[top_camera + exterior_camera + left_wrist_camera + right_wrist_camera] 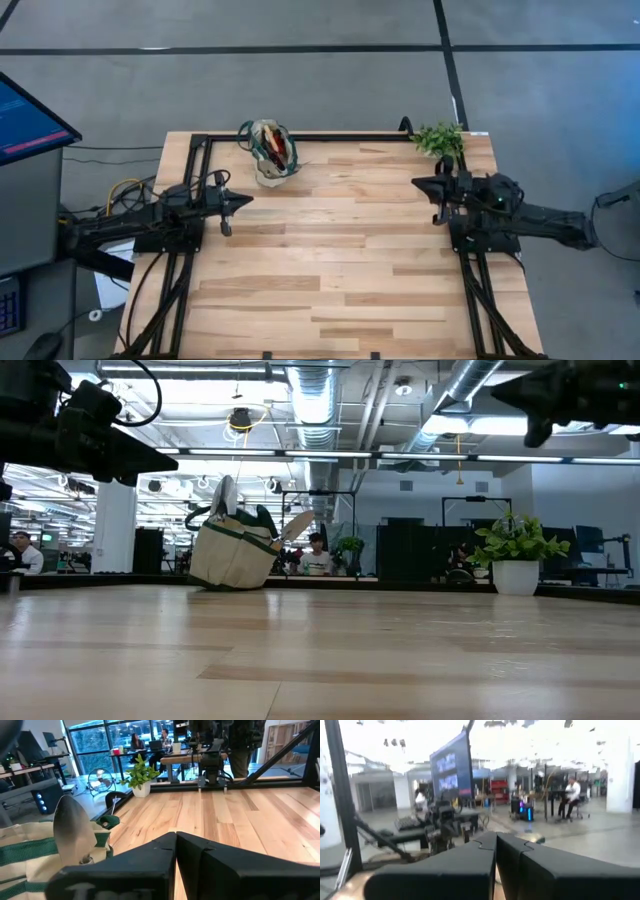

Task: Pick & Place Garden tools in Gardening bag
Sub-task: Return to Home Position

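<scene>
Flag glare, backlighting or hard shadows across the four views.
High view: even light, no glare on the table. Low view: bright ceiling strips above the gardening bag. Left wrist view: daylit windows, sheen on the trowel blade. Right wrist view: ceiling blown out white above the right gripper.

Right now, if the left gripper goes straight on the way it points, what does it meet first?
Nothing near: the left gripper points across bare table, past the gardening bag. First in line is likely the right gripper facing it, though the two may be slightly offset.
</scene>
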